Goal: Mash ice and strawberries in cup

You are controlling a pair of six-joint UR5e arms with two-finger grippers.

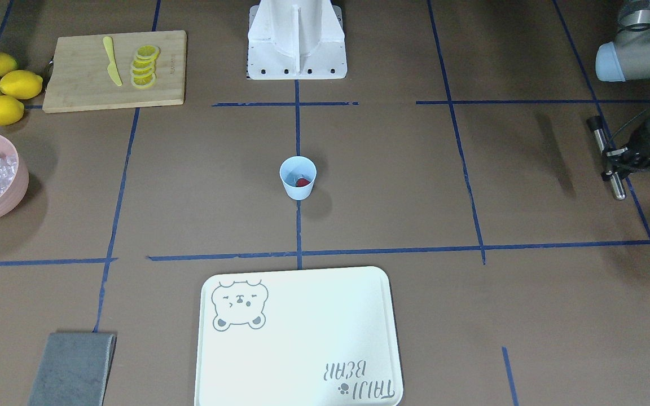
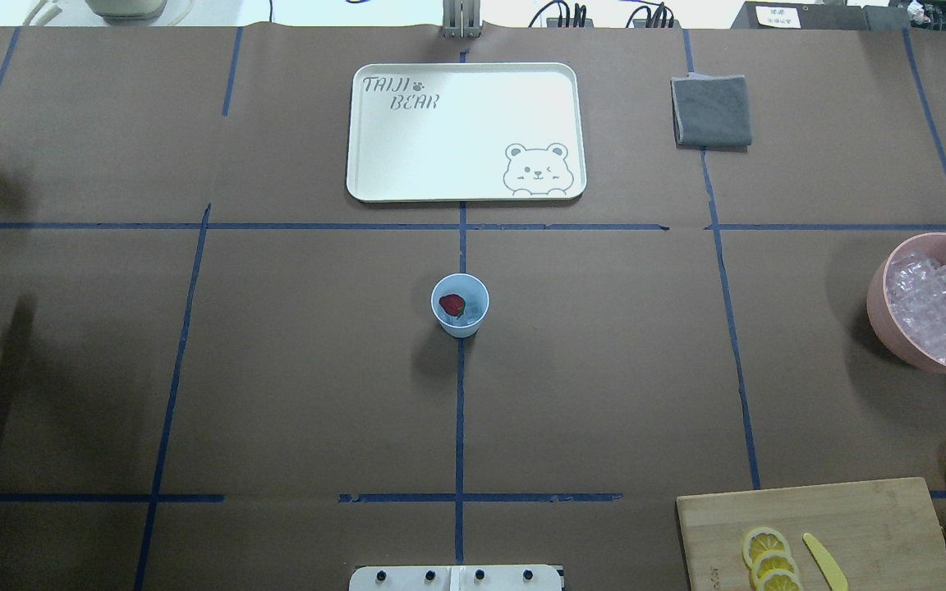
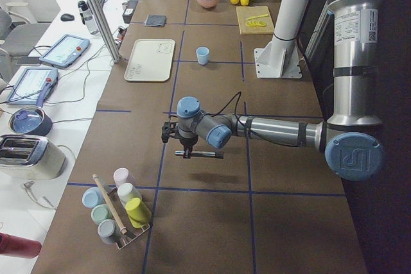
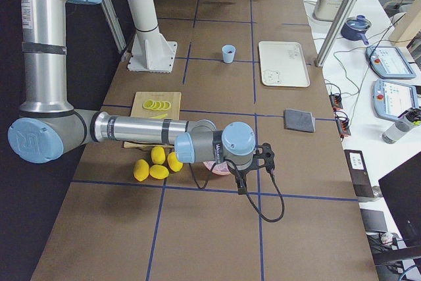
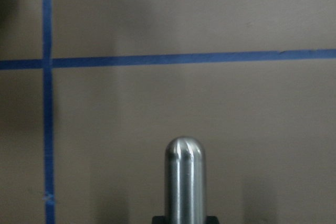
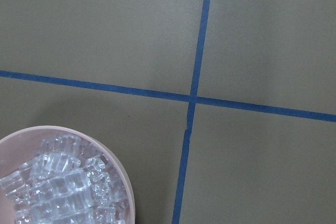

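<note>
1. At the table's left end, the left gripper (image 1: 611, 163) hangs above the paper, its fingers clamped on a metal rod (image 1: 600, 135) held roughly level.
2. At the opposite end, the right gripper (image 4: 268, 157) hangs near a pink bowl (image 2: 882, 316); its fingers are wide apart.
3. The cup (image 1: 298, 192) stands upright mid-table on a blue tape line, well apart from both grippers.
4. Inside it lie a strawberry (image 2: 452, 304) and ice (image 2: 474, 311); the bowl holds much more ice.
</note>
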